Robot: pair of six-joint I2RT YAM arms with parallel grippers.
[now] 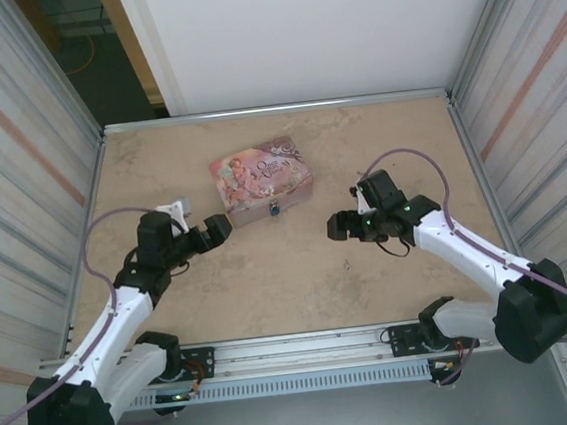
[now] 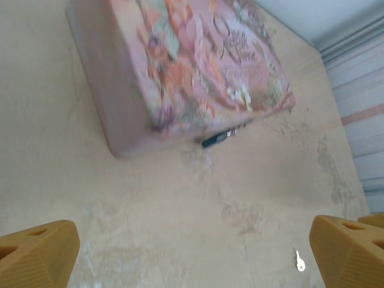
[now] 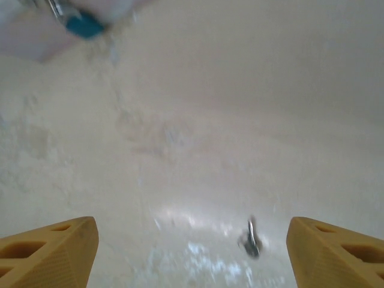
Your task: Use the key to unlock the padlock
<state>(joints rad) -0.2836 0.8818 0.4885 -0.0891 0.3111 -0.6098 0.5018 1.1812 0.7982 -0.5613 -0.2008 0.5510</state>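
Note:
The padlock [image 1: 275, 210], tiny with a blue body, hangs at the front of the pink illustrated tin [image 1: 260, 182]; it appears again as the padlock [image 2: 219, 137] and the padlock [image 3: 83, 24]. A small silvery key [image 3: 251, 240] lies flat on the table, blurred, between my right gripper's yellow fingers and nearer the right one. My right gripper [image 3: 192, 255] is open just above it, right of the tin [image 1: 337, 227]. The key [image 2: 299, 261] also lies beside my left gripper's right finger [image 2: 348, 249]. My left gripper [image 1: 220, 229] stands open and empty left of the tin.
The tin sits mid-table towards the back. Corrugated walls [image 1: 29, 177] close both sides, and a white panel [image 1: 306, 29] stands behind. A metal rail [image 1: 297, 357] with the arm bases runs along the near edge. Bare tabletop [image 1: 280, 283] lies between the grippers.

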